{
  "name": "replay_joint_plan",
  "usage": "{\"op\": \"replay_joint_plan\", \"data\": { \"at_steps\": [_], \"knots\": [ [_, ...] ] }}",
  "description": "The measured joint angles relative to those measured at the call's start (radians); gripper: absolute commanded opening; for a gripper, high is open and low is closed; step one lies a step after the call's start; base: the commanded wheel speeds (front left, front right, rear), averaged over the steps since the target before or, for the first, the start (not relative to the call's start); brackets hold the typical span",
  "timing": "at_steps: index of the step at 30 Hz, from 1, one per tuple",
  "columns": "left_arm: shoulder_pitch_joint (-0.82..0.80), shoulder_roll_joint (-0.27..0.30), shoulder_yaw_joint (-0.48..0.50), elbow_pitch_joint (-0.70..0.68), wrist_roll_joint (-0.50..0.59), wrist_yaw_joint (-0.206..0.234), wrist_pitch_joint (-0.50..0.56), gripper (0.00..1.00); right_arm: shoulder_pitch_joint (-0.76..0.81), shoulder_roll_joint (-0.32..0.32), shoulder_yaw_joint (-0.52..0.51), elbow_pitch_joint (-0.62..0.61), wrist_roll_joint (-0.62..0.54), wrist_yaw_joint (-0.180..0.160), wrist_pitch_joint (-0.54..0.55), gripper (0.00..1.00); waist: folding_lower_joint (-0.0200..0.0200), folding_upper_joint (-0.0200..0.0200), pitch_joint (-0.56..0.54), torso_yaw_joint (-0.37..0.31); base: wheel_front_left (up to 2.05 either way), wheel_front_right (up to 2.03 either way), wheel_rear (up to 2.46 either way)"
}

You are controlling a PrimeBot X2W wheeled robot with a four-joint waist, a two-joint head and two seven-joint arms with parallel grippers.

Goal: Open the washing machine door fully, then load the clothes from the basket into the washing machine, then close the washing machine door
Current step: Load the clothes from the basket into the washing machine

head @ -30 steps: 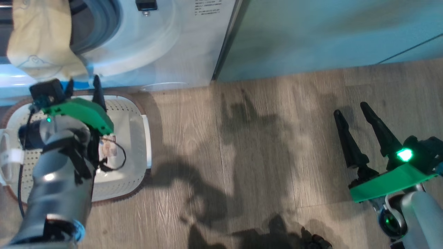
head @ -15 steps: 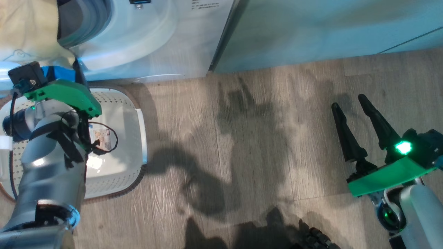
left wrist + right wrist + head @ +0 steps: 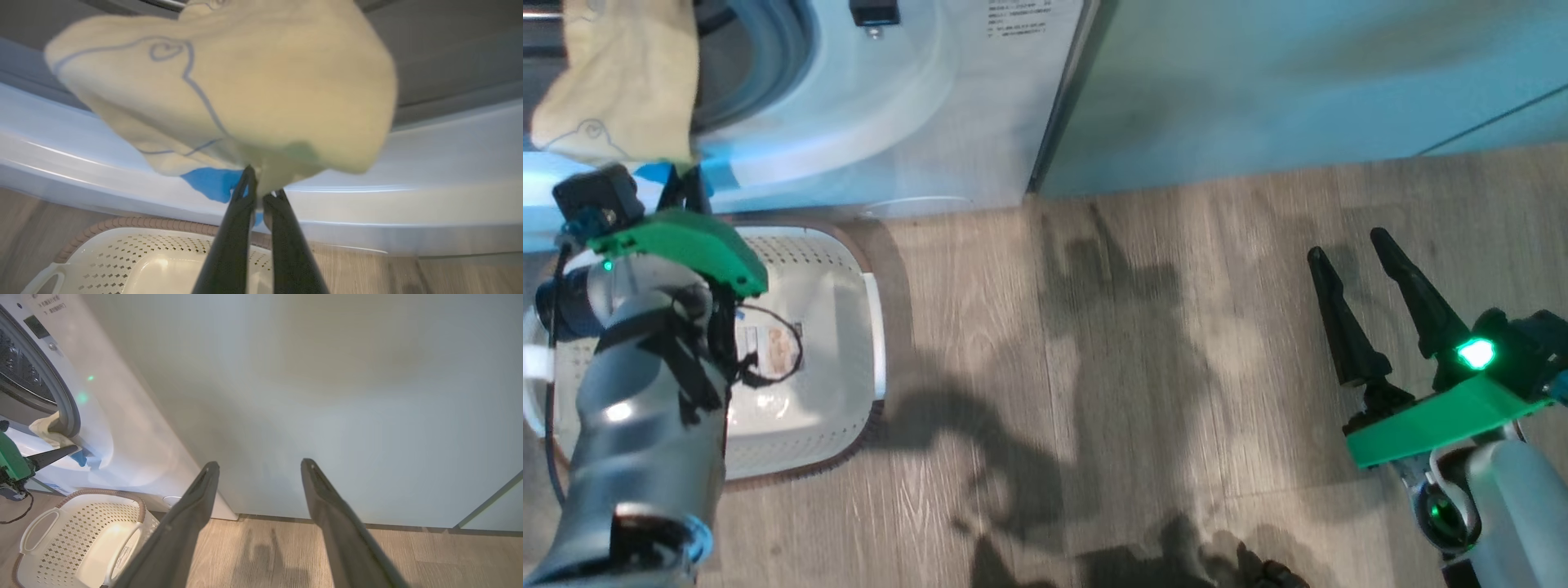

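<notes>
While the left pincer (image 3: 261, 183) pinches the clothes (image 3: 245, 81), the right pincer (image 3: 260, 462) gapes empty.

The left pincer (image 3: 261, 188) and right pincer (image 3: 1349, 249) each had two long, dark, tapering fingers (image 3: 1347, 335) on a bright green mount (image 3: 1437, 429). A black cable (image 3: 788, 359) looped beside the silvery-grey forearm (image 3: 645, 441); a green light (image 3: 1474, 354), perhaps a status lamp, glowed.

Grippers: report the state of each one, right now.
Left gripper: shut on the lower edge of the clothes.
Right gripper: open, holding nothing.
</notes>
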Motion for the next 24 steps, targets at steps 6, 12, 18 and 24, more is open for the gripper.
{"op": "replay_joint_plan", "data": {
  "at_steps": [6, 12, 18, 24],
  "knots": [
    [0.078, 0.000, 0.000, -0.089, 0.018, -0.022, 0.000, 0.00, 0.004, 0.000, -0.007, 0.003, 0.000, 0.000, 0.000, 1.00, 0.0000, 0.0000, -0.036, 0.014, 0.00, 0.00, 0.00],
    [0.158, 0.002, -0.002, -0.203, 0.024, -0.050, 0.000, 0.00, 0.046, 0.000, -0.014, 0.006, 0.000, 0.000, 0.000, 1.00, 0.0000, 0.0000, -0.083, 0.034, 0.00, 0.00, 0.00],
    [0.186, 0.016, -0.031, -0.278, 0.030, -0.079, 0.000, 0.00, 0.062, 0.000, -0.014, 0.008, 0.000, 0.000, 0.000, 1.00, -0.0001, 0.0000, -0.123, 0.045, 0.00, 0.00, 0.00],
    [0.137, 0.053, -0.063, -0.310, -0.067, -0.096, 0.107, 0.00, 0.062, 0.000, -0.013, 0.007, 0.000, 0.000, 0.000, 1.00, -0.0001, 0.0000, -0.122, 0.044, 0.00, 0.00, 0.00]
  ]
}}
